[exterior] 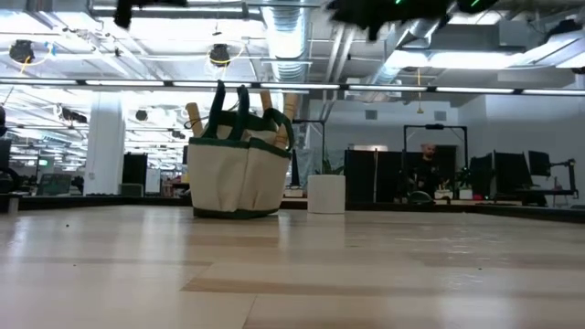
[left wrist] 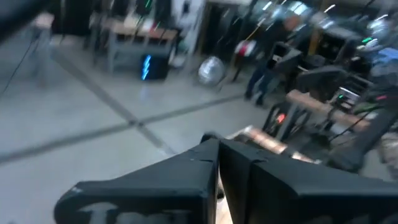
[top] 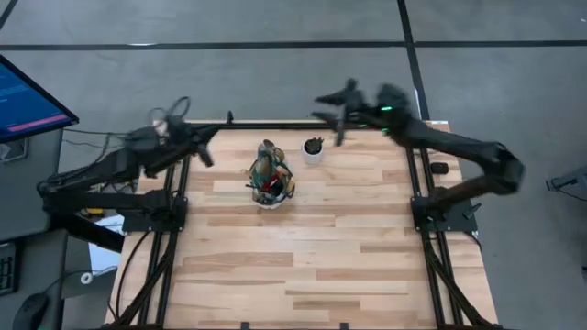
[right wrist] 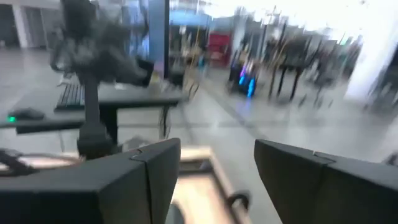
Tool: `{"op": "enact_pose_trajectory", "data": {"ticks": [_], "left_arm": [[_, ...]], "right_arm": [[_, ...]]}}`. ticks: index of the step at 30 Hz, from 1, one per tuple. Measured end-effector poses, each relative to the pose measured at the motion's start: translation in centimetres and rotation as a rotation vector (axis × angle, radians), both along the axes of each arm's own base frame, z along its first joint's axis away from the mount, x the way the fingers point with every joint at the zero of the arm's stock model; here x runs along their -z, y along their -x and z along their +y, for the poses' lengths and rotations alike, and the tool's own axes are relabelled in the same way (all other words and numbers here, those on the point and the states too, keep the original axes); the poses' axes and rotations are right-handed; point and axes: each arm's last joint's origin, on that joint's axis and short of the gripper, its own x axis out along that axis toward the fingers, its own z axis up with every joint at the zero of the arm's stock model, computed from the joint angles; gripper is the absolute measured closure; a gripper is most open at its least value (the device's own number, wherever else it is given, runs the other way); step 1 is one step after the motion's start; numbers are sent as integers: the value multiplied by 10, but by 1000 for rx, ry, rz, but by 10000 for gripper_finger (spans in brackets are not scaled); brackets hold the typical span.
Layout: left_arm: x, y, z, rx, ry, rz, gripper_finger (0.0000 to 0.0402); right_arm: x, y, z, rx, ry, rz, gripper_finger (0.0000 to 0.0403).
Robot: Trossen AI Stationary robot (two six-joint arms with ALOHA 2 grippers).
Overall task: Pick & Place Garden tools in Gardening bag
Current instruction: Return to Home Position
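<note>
Got the gardening bag (top: 271, 176) standing upright toward the back middle of the table (top: 321, 266), with a little white pot (top: 314, 149) just beside it. Looking level across the boards, can count a few wooden tool handles (exterior: 195, 117) poking up past the green straps. From above, can also make out a bit of red (top: 267, 190) down inside, though honestly can't sort one tool from another in that jumble. Not spotting any tool lying loose on the wood around it, so calling the loading basically done.

Which makes this the parking step, not a picking one. Found the right claw (top: 332, 115) up high over the back edge of the table, beyond the pot and well apart from the bag. Fingers about half open there, nothing between them. Found the left claw (top: 204, 145) off the bag's other side, near the back left corner and also clear of it. Fingers pressed flat together on that one, gripping nothing.

As for the next move: should only need both arms folded back to their rest spots. No grabbing, no aiming. Would just keep the right one high while near the pot and the straps, so nothing gets clipped or tipped. Otherwise looks like a wrap.
</note>
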Motion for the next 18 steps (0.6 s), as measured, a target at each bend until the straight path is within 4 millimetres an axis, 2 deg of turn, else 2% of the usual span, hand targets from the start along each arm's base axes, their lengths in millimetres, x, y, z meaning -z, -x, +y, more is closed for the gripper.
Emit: {"op": "enact_pose_trajectory", "data": {"ticks": [4,7,9,12,15,18], "left_arm": [[-13,31,-11,24,-95,-73,400],[-15,53,-16,-26,-119,-95,401],[-13,64,-17,-53,-128,-80,401],[-4,72,-19,-45,-123,-35,401],[14,72,-20,5,-112,-21,401],[36,70,-20,35,-84,-22,401]], "right_arm": [[-41,54,21,36,85,-47,211],[-49,92,36,65,103,-56,217],[-41,113,44,91,95,-56,222],[-16,139,52,137,46,-80,234],[11,163,59,187,14,-165,258],[37,177,64,222,-25,-226,293]]}}
